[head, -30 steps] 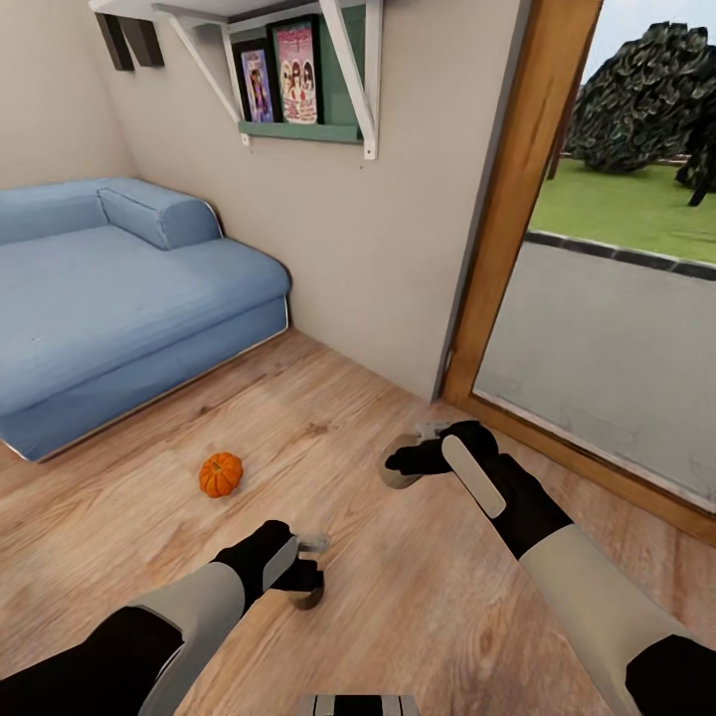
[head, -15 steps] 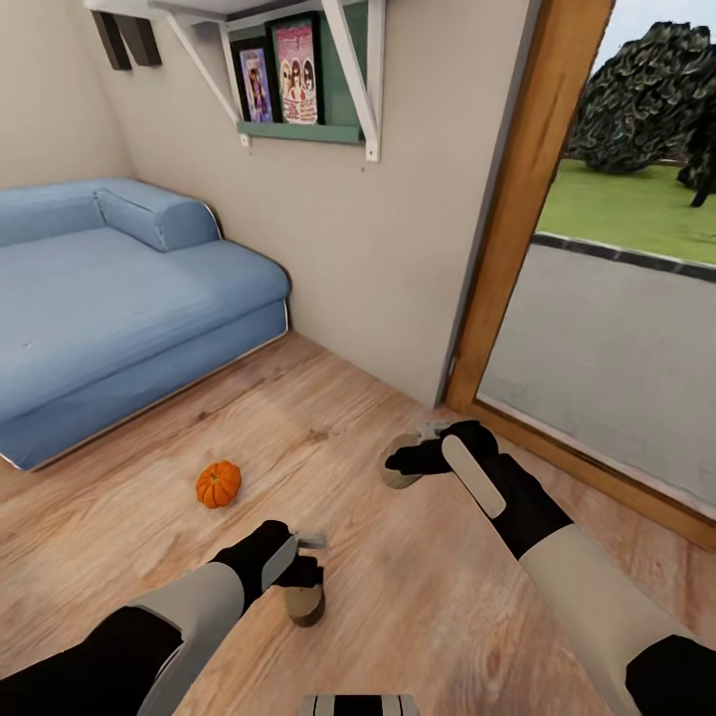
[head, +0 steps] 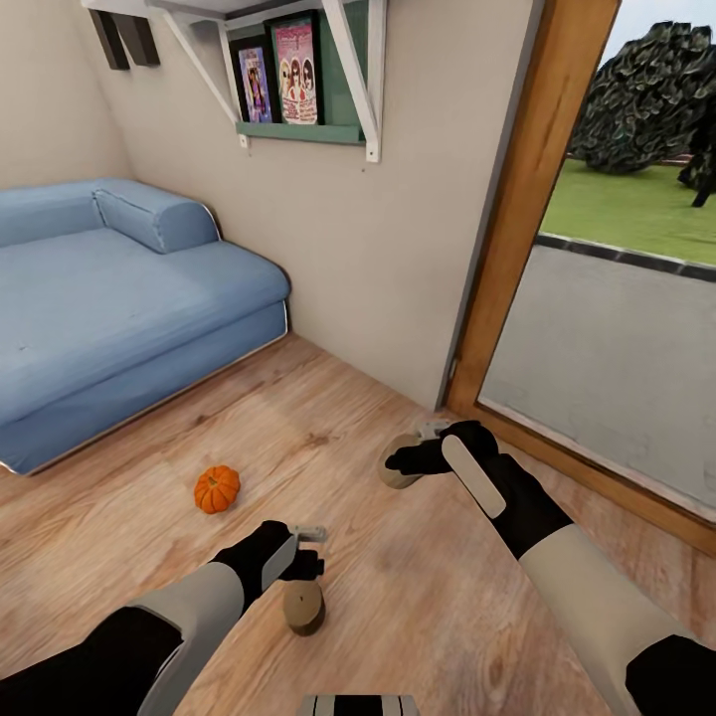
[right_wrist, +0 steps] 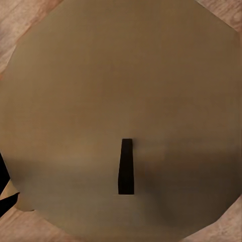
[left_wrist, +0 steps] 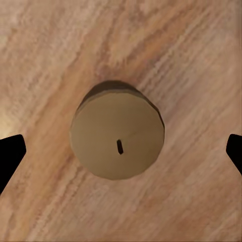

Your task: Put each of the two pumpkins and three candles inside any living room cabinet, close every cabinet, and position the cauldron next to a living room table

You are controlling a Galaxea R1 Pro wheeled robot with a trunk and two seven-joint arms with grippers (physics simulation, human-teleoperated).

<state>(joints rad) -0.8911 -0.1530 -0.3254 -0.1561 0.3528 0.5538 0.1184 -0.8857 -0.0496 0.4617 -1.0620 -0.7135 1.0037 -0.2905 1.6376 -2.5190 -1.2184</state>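
Sofa [head: 109,288]: blue, against the wall on the left side of the room.
Glass door [head: 607,328]: wood-framed, on the right, lawn and a dark bush outside.
Wall shelf [head: 298,70]: white brackets, two pink picture cards standing on it.
Floor [head: 398,597]: pale wood planks.
Right gripper [head: 406,460]: low over the floor near the door frame, closed around a candle [right_wrist: 121,101]; the right wrist view has that candle's tan top and dark wick pressed up close.
Left gripper [head: 306,557]: jaws spread wide, holding nothing; in the left wrist view its dark fingertips [left_wrist: 10,156] sit far apart at the two edges.
Pumpkin [head: 217,489]: orange, on the floor between the sofa and the left arm, untouched.
Second candle [head: 303,607]: upright on the floor just below the left gripper, apart from it.
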